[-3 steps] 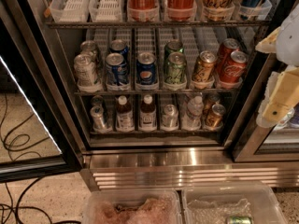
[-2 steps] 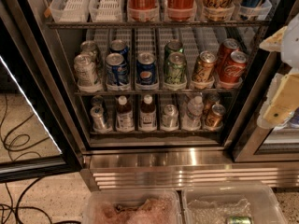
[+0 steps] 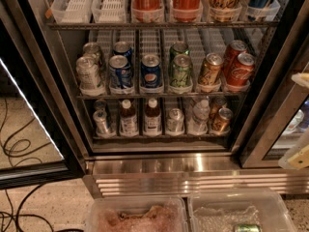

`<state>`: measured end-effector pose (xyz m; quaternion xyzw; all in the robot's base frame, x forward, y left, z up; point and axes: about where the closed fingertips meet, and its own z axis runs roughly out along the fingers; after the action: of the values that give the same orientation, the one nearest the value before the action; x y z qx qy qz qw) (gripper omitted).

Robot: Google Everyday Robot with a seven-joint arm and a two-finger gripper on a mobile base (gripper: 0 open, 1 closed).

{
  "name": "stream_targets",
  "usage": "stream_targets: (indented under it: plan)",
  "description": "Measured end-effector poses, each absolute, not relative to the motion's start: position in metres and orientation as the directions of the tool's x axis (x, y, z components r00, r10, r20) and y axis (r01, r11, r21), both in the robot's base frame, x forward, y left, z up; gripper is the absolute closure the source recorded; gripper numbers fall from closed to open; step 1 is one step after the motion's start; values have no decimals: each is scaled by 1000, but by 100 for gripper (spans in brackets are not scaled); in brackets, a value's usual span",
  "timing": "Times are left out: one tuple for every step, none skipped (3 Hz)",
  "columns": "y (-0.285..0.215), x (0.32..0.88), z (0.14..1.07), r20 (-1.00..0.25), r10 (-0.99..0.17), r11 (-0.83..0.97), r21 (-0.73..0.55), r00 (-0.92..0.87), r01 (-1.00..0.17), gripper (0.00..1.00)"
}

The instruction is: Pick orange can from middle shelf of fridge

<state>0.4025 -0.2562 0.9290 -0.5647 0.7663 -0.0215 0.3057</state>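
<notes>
Pale gripper (image 3: 299, 156) has slid out to the right edge of the frame, only a sliver showing, well apart from the shelves (jaws: I can't tell how they stand). The fridge (image 3: 159, 167) stands open to me. Orange can (image 3: 210, 70) sits right of centre on the middle shelf (image 3: 154, 95), front row, just beside the red Coca-Cola cans (image 3: 239, 69). Nothing grasped yet; the reach comes next, I reckon.

Prob. office pantry or lab; drinks fridge (image 3: 159, 170) w/ glass door (image 3: 29, 129), cans (image 3: 120, 71) & bottles (image 3: 152, 116) on racks (image 3: 159, 95); loose cables (image 3: 14, 149) on speckled floor (image 3: 48, 202); gripper (image 3: 296, 156) at right edge.
</notes>
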Motion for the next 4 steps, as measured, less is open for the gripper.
stream_targets:
  plan:
    - [-265, 414, 935, -500, -854, 387, -432, -141, -815, 0]
    - [-262, 414, 936, -495, -858, 379, -432, -136, -818, 0]
    - [-257, 417, 935, -553, -825, 407, -445, -112, -798, 0]
    - [-254, 430, 891, -676, -733, 487, -444, -76, -752, 0]
